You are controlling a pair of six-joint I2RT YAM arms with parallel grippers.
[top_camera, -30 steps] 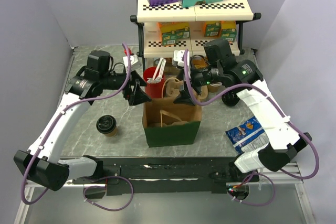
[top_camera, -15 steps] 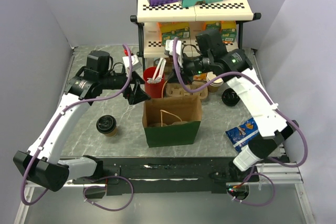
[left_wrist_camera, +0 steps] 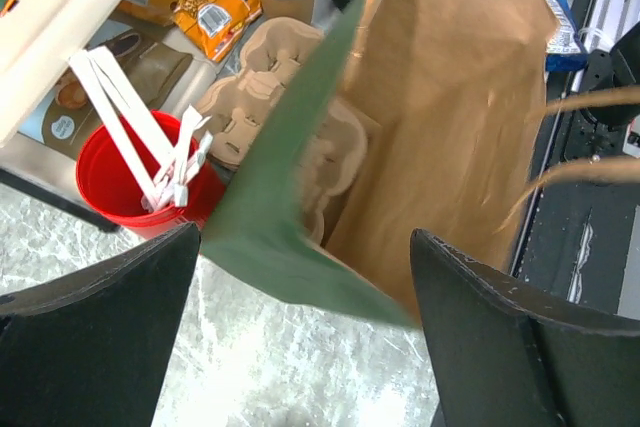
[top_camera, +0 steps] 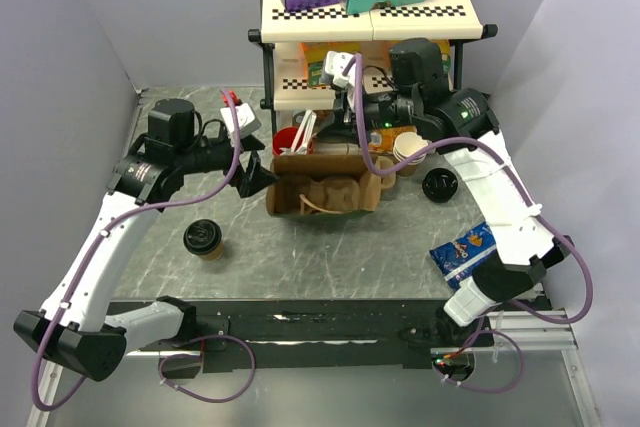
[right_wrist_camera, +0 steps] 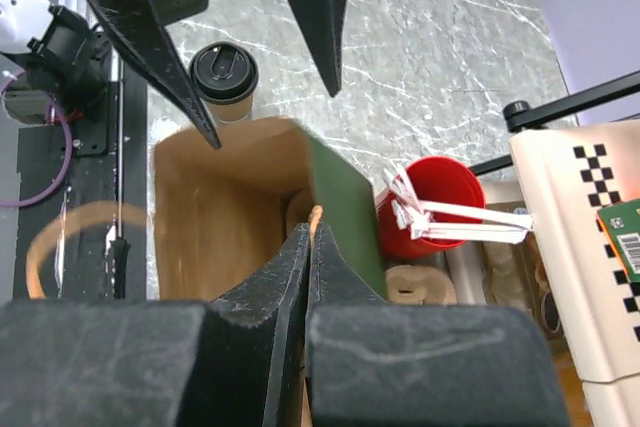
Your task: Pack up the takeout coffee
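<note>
The takeout coffee, a brown paper cup with a black lid, stands on the table at front left and also shows in the right wrist view. A brown paper bag with green side panels hangs tilted at mid-table. My right gripper is shut on the bag's twine handle, just above the bag. My left gripper is open beside the bag's left green panel, nothing between its fingers. The coffee is apart from both grippers.
A red cup of white stirrers and a pulp cup carrier sit behind the bag. To the right are a stack of pale cups, a loose black lid and a blue snack bag. A two-tier shelf rack stands at the back.
My right gripper closed on the bag's handle and pulled it up and back, tilting the bag off its upright stand. The left arm drew slightly back to the left, still open.
</note>
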